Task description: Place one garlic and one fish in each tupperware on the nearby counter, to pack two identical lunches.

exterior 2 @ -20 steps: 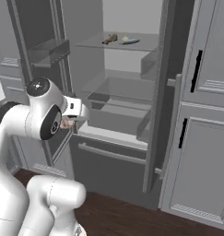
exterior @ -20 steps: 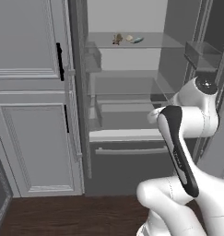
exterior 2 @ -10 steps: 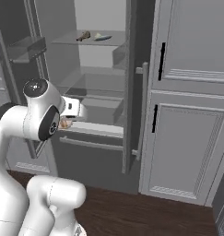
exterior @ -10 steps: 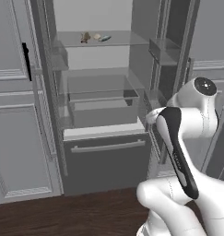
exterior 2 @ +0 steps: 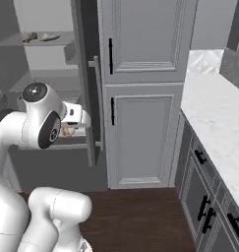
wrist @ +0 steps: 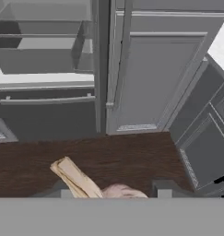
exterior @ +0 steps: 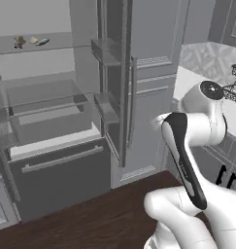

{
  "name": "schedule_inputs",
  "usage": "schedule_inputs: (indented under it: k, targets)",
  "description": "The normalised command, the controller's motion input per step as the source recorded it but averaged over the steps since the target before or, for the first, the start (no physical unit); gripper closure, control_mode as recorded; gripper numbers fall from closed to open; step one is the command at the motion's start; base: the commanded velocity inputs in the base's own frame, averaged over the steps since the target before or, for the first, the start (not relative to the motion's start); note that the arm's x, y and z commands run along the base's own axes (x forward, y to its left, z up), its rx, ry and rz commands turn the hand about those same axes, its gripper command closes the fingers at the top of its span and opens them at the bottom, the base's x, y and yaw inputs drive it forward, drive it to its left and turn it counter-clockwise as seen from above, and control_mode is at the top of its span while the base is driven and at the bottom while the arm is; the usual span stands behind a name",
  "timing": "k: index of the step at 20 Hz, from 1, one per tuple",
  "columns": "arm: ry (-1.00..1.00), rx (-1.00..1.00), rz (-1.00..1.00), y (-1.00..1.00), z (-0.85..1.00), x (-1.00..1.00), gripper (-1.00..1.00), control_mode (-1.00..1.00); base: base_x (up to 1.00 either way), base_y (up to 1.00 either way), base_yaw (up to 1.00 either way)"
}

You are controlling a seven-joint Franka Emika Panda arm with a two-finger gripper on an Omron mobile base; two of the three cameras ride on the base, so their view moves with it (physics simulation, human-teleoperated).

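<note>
1. Fridge shelf (exterior: 39,47) items are seen at upper left: small food pieces (exterior: 29,41), too small to identify.
2. Gripper (wrist: 112,192) is closed on a pale pinkish item with a tan tail (wrist: 88,182), seemingly a garlic.
3. Marble counter (exterior 2: 214,118) is seen at right.

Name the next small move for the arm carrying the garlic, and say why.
Probably keep turning the base toward the counter on the right. The hand view shows the garlic held between the fingers over dark floor, beside the open fridge. The counter sits off to the side, and no tupperware is visible yet, so releasing now would drop it.
</note>
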Motion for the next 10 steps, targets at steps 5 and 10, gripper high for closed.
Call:
schedule_inputs:
  k: [5,10]
  targets:
    - [0.0,0.0,0.0,0.0,0.0,0.0,1.0,1.0,-0.2,-0.78,-0.61]
    - [0.0,0.0,0.0,0.0,0.0,0.0,1.0,1.0,-0.05,-0.86,-0.7]
